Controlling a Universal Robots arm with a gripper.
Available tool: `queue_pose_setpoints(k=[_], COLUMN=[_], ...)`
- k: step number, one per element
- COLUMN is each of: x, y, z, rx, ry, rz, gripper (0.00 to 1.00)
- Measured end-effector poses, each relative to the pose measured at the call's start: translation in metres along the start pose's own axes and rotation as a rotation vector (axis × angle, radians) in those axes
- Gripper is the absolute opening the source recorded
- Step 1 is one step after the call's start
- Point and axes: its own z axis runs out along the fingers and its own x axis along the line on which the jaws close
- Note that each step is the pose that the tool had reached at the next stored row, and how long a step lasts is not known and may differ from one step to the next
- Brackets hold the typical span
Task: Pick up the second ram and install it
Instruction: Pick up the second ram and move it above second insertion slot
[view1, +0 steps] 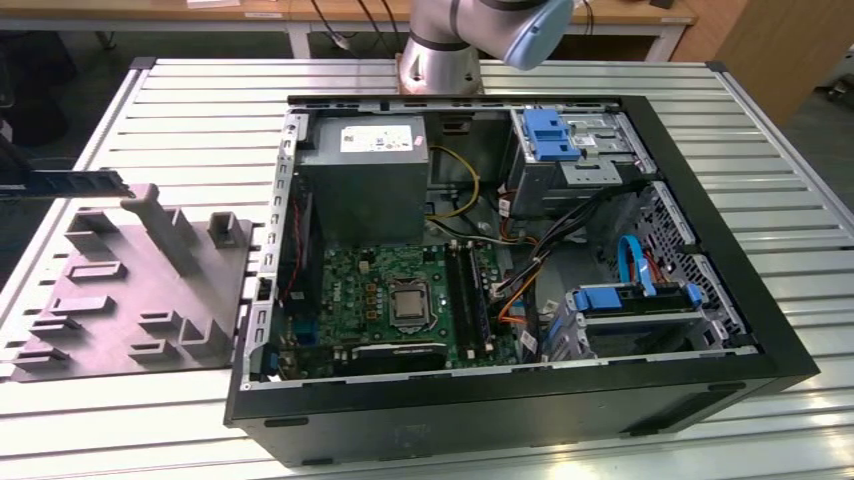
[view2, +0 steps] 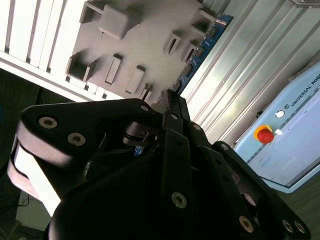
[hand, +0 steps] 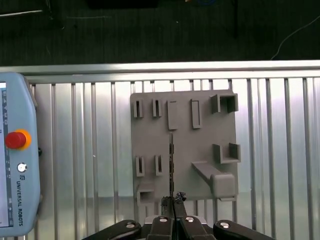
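Black linkage gripper (hand: 173, 209) pinched tight on the second ram (hand: 172, 165), a long, thin, bluish-green memory stick with a row of dark chips. Edge-on as a thin line in the first wrist view; in the second wrist view, stick (view2: 201, 49) running out as a blue strip from the closed fingers (view2: 172, 107). Held over a grey moulded plastic fixture plate (hand: 200, 145) with raised pockets, on a ribbed aluminium table (view1: 200, 100). At the far left of the exterior view's frame, stick (view1: 83, 184) level, above the plate's upper corner. Well apart, right of centre: open black computer case (view1: 721, 300) with a green motherboard (view1: 360, 285) inside. Beside the plate, a pale blue teach pendant (hand: 15, 150) with a red button.
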Motion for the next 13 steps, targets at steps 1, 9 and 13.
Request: queue_pose_setpoints(k=[1, 9, 13], x=[-0.0002, -0.0012, -0.0017], y=[-0.0029, -0.0259, -0.0374], z=[0.0, -0.0003, -0.0004], rx=[0.0, -0.0001, -0.0001], ry=[0.0, 0.0001, 0.0001], rz=[0.0, 0.0, 0.0], gripper=[0.12, 0.12, 0.12])
